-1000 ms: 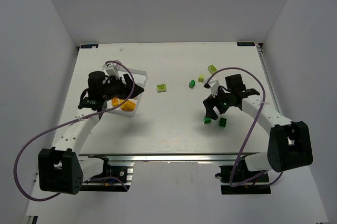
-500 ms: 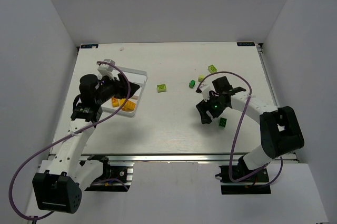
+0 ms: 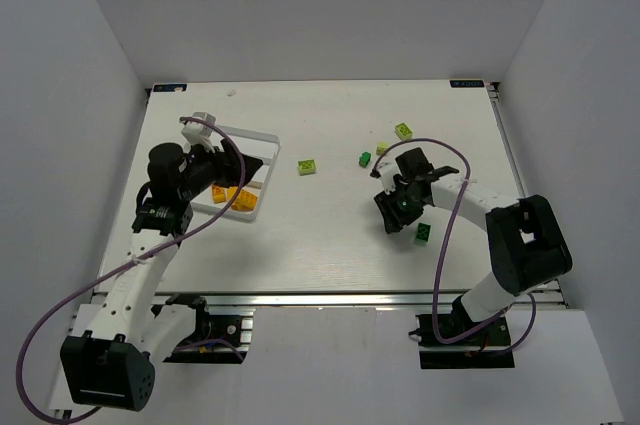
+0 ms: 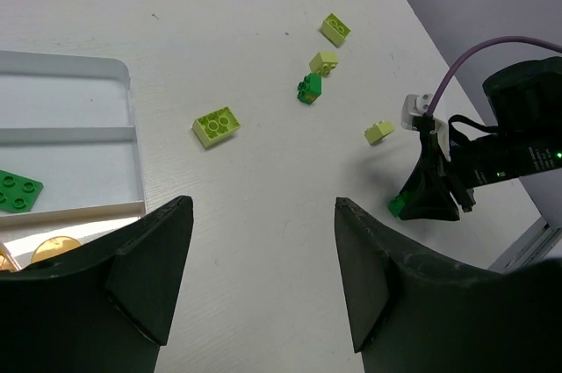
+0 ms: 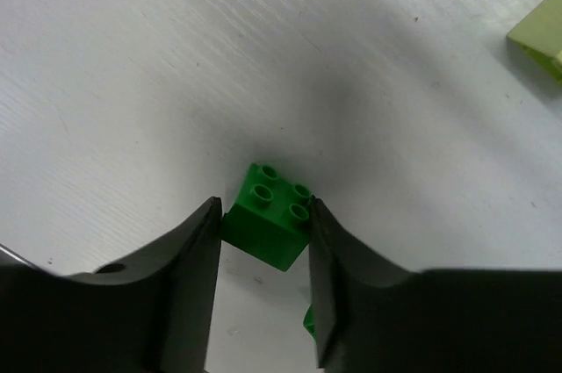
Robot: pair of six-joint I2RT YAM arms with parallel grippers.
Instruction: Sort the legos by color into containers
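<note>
In the right wrist view my right gripper [image 5: 263,225] has both fingers touching opposite sides of a dark green lego [image 5: 270,206] resting on the table. From above, that gripper [image 3: 393,217] covers the brick. My left gripper [image 3: 245,173] hangs open and empty at the right edge of the white divided tray [image 3: 262,140], the containers. The tray holds orange legos [image 3: 232,195] and a flat dark green piece [image 4: 18,190]. Loose on the table lie a lime lego [image 3: 308,166], another dark green lego [image 3: 365,158] and two more lime ones [image 3: 403,130] [image 3: 382,148].
A further dark green lego [image 3: 423,232] sits just right of the right gripper. A pale lime lego [image 5: 540,44] lies at the upper right of the right wrist view. The right arm's purple cable [image 3: 440,145] loops above it. White walls enclose the table.
The right gripper has moved left a little, come down over the dark green lego and closed its fingers onto its sides. The left arm has shifted slightly left beside the tray, still open.
</note>
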